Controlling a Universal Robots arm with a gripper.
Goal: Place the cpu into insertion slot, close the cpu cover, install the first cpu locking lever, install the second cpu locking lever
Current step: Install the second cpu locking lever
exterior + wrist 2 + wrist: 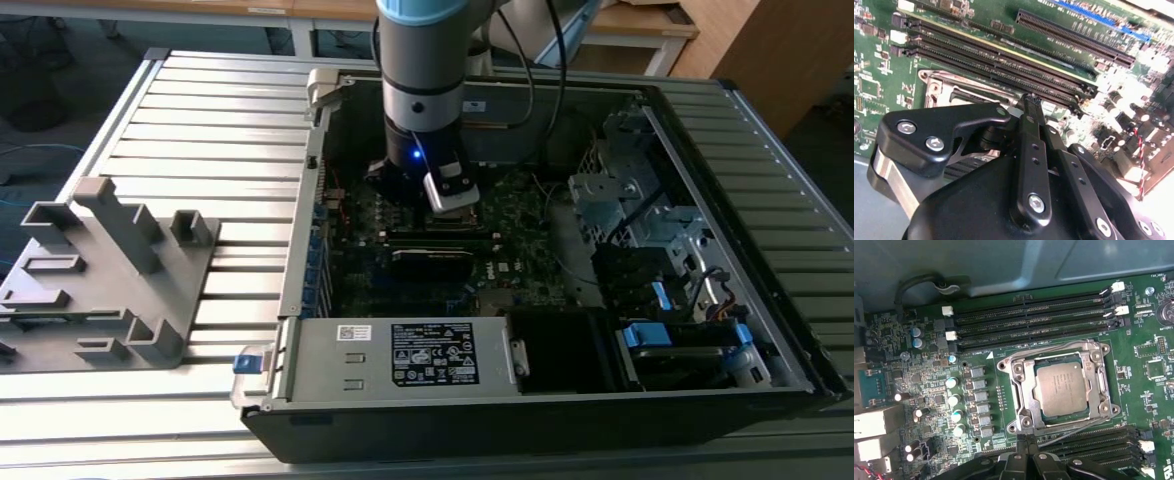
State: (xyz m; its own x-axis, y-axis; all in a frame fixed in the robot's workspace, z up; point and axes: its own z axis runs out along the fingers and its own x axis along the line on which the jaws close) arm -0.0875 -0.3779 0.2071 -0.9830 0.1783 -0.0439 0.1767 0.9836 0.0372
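Right now the arm is down inside the open computer case [747,250], with the tool [1030,102] poised over the motherboard [929,390] close by the memory slots [1034,320]. From the second wrist view its fingers [1029,130] look pressed together with nothing between them. And look at the first wrist view: the cpu [1061,388] is already sitting flat in the insertion slot [1104,390], silver top up, and the cpu cover [1019,385] looks folded down around it, its cut-out framing the chip. So placing looks done and the cover step looks done or nearly so, which puts us at the first locking lever. Whether either lever is latched I cannot tell from these angles. My read on the next move: a careful, narrow push along the socket's edge, catching the thin lever wire without scraping the board or the memory slots beside it
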